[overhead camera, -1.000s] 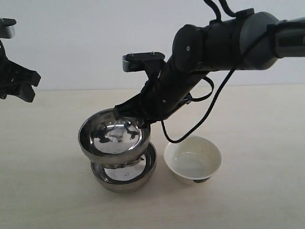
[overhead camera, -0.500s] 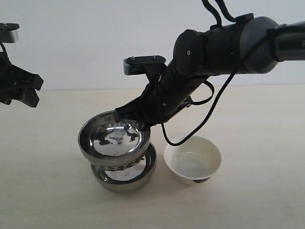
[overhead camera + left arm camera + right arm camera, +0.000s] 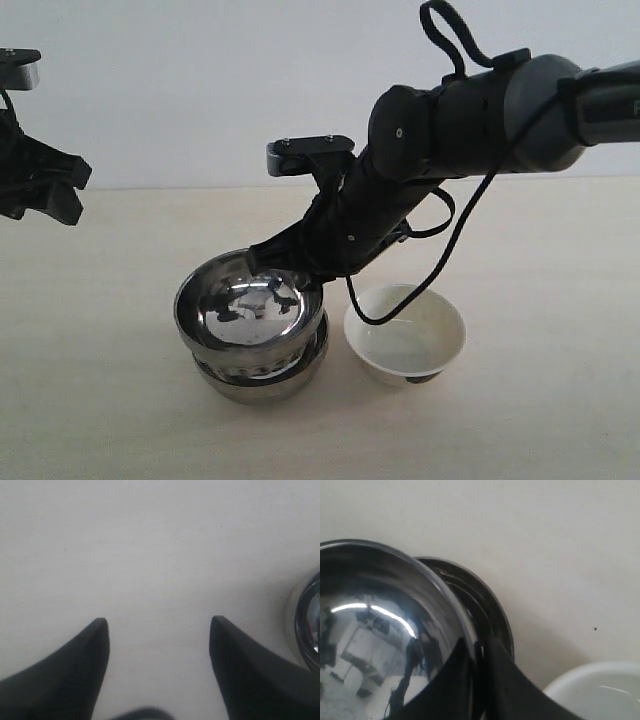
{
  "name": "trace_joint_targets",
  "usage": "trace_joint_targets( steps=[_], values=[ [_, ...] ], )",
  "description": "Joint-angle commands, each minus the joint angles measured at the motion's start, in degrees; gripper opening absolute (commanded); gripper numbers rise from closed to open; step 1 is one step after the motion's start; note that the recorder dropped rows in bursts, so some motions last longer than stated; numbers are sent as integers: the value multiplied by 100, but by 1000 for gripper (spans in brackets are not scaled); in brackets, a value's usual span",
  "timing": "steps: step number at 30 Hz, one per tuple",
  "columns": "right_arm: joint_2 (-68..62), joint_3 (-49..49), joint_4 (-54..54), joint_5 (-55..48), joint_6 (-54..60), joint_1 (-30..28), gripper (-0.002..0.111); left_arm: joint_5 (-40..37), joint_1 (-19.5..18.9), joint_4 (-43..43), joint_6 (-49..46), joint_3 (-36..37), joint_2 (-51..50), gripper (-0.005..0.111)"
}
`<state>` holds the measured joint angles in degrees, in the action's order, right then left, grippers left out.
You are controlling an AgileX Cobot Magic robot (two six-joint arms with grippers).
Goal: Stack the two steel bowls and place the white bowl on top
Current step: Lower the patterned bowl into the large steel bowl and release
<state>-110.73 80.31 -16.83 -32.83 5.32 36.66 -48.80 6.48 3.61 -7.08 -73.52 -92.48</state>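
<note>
Right fingers (image 3: 512, 690) pinch upper steel bowl (image 3: 375, 610) rim, one inside, one outside

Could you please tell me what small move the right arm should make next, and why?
Probably open the right gripper: the upper shiny round steel bowl, pinched at its rim, looks nested in the lower steel bowl, and the cream-white bowl waits beside.

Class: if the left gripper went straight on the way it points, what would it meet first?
Probably the bare table: the left gripper points down at it, fingers open. The steel bowl sits off to one side, seemingly out of line.
</note>
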Motion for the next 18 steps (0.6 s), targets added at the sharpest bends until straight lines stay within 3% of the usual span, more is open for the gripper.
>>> trace_joint_targets(
  steps=[1,18],
  values=[
    [28,-96,64,191,-1,-18,0,51,-15,50,-60,28,14,56],
    [28,-96,132,262,-49,-18,1,14,-15,50,-61,28,14,56]
  ],
)
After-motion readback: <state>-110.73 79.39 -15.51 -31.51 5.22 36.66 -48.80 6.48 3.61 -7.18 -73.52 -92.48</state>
